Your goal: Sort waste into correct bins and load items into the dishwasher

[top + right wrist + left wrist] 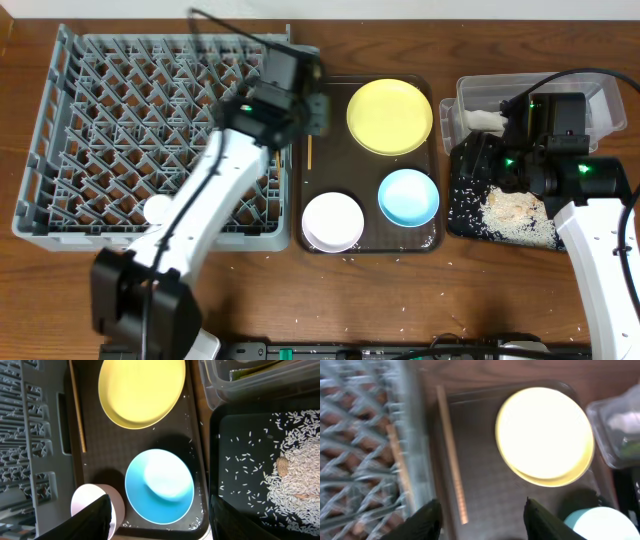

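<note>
- Nearest on the brown tray (pixel 340 165): white bowl (pixel 332 221) in the near left corner, blue bowl (pixel 408 196) just right of it, not touching.
- About level with them, far left: small cup (pixel 157 209) among the pegs at the rack's near edge.
- Right of the brown tray: black tray (pixel 462 200) with a rice heap (pixel 515 215) and a beige lump (pixel 282 466). Loose grains on its floor, on the brown tray and on the table.
- Right gripper (pixel 160 520) high over the border between brown and black trays. Fingers (pixel 92 520) spread wide, holding nothing.
- Farther back: chopstick (pixel 310 152) lying along the brown tray's left edge. Second wooden stick (pixel 400 467), blurred, just inside the rack wall.
- Left gripper (pixel 482 517) above the brown tray's far left part, by the rack's corner. Fingers (pixel 427 520) wide apart, empty.
- Plate (pixel 390 116) flat on the brown tray's far right part.
- Rack (pixel 100 130) just beside the brown tray, on its left.
- Farthest right: tub (pixel 590 95) with a napkin (pixel 483 121) inside.
</note>
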`<move>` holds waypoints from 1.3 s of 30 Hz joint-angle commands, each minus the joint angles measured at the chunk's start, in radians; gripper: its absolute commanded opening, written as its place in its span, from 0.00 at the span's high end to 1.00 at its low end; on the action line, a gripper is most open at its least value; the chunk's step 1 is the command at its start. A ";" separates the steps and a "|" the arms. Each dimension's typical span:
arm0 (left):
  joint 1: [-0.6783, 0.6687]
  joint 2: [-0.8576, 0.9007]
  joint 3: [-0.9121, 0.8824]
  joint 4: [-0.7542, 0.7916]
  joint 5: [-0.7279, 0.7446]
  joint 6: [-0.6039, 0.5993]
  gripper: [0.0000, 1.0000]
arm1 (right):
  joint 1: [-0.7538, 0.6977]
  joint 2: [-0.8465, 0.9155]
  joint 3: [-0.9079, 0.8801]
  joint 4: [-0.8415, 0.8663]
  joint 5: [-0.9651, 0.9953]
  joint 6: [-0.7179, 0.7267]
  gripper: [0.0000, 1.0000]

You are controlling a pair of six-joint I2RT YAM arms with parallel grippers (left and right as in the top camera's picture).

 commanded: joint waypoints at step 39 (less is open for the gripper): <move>-0.037 0.445 0.002 0.212 -0.091 -0.085 0.92 | 0.008 -0.001 0.009 -0.002 -0.007 0.009 0.39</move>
